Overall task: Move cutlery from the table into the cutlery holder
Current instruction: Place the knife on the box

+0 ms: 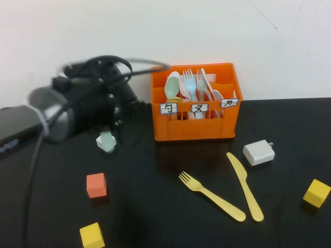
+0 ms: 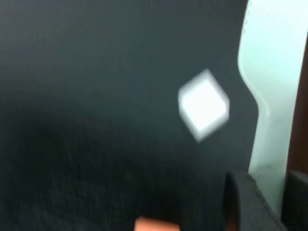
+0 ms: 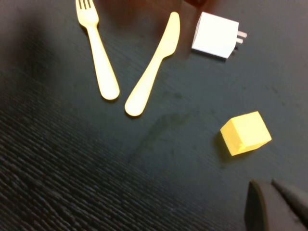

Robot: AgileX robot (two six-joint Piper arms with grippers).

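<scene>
Table [image 1: 155, 206]: one fork [image 1: 211, 196], one knife [image 1: 244, 186].

The orange cutlery holder [image 1: 194, 126] carries three small white labels [image 1: 199, 108] reading 勺, 叉 and 刀.

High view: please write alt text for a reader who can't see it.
A yellow fork and yellow knife lie on the black table before an orange cutlery holder already holding utensils. The left gripper hangs at the left holding a pale utensil; the right gripper is out of view.
</scene>
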